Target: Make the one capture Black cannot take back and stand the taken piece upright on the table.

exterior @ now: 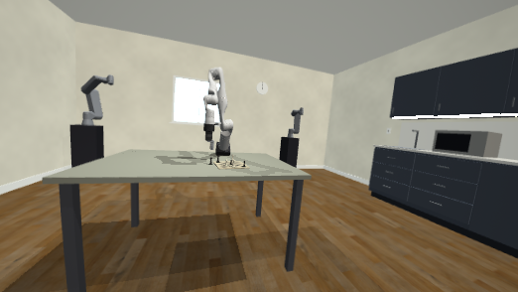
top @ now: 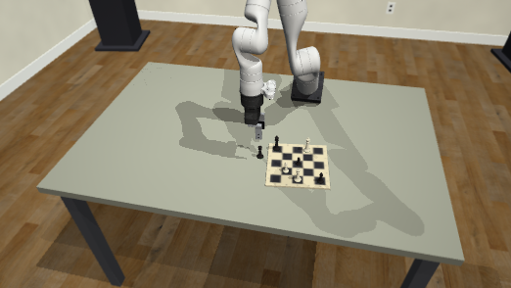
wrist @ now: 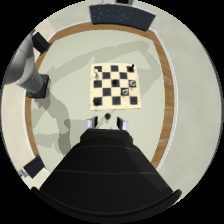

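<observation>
A small chessboard (top: 298,166) lies on the grey table, right of centre. A black pawn (top: 259,152) stands upright on the table just left of the board. My gripper (top: 257,132) hangs open and empty a little above that pawn. In the wrist view the pawn (wrist: 107,117) shows between my open fingers, below them, with the board (wrist: 115,85) beyond. On the board stand a black piece (top: 276,143) and a white piece (top: 306,145) on the far row, a black piece (top: 298,162) in the middle, two white pieces (top: 285,168) (top: 298,176) and a black piece (top: 320,178) near the front.
My arm's base (top: 307,93) sits at the table's far edge behind the board. The table (exterior: 174,166) stands on a wooden floor, with other arms on pedestals (exterior: 86,144) and kitchen cabinets (exterior: 447,184) around the room.
</observation>
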`<state>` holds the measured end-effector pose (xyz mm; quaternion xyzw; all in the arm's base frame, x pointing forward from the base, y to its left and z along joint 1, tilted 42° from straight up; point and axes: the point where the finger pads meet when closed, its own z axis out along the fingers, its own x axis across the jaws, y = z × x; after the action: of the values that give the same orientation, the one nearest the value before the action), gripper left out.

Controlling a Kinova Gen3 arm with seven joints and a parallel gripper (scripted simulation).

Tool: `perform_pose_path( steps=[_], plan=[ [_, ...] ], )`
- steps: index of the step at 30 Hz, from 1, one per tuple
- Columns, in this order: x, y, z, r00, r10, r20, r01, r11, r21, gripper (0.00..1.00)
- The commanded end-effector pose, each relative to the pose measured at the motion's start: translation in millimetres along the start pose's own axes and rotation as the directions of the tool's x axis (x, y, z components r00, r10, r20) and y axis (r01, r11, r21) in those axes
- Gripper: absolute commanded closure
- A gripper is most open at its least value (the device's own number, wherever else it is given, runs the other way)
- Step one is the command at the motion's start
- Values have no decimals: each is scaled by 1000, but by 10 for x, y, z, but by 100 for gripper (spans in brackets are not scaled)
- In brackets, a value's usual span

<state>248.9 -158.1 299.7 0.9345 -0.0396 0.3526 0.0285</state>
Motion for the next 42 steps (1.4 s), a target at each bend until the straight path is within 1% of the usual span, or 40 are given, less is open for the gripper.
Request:
perform_pose_path(
  steps=[1, 6, 10, 12, 15, 18, 20, 22, 24, 27, 29, 33, 37, 40, 42],
  plan=[
    [13, -35, 9, 999, -38, 3, 38, 999, 6, 0],
    [20, -120, 33, 984, -175, 19, 175, 984, 18, 0],
    [29, -214, 57, 941, -336, 32, 335, 942, 36, 0],
    [29, -214, 57, 941, -336, 32, 335, 942, 36, 0],
    [41, -295, 75, 877, -479, 38, 476, 878, 53, 0],
    [61, -381, 92, 778, -627, 40, 624, 778, 71, 0],
    [79, -439, 101, 690, -723, 38, 719, 690, 83, 0],
    [104, -497, 108, 585, -811, 33, 806, 585, 94, 0],
    [135, -555, 113, 465, -885, 25, 880, 465, 103, 0],
    [197, -642, 115, 263, -965, 10, 959, 263, 110, 0],
    [197, -642, 115, 263, -965, 10, 959, 263, 110, 0],
    [307, -763, 109, -23, -1000, -12, 994, -24, 106, 0],
    [440, -892, 90, -295, -955, -28, 951, -296, 90, 0],
    [547, -993, 69, -470, -882, -34, 879, -472, 72, 0],
    [618, -1062, 52, -570, -821, -34, 819, -571, 60, 0]
  ],
)
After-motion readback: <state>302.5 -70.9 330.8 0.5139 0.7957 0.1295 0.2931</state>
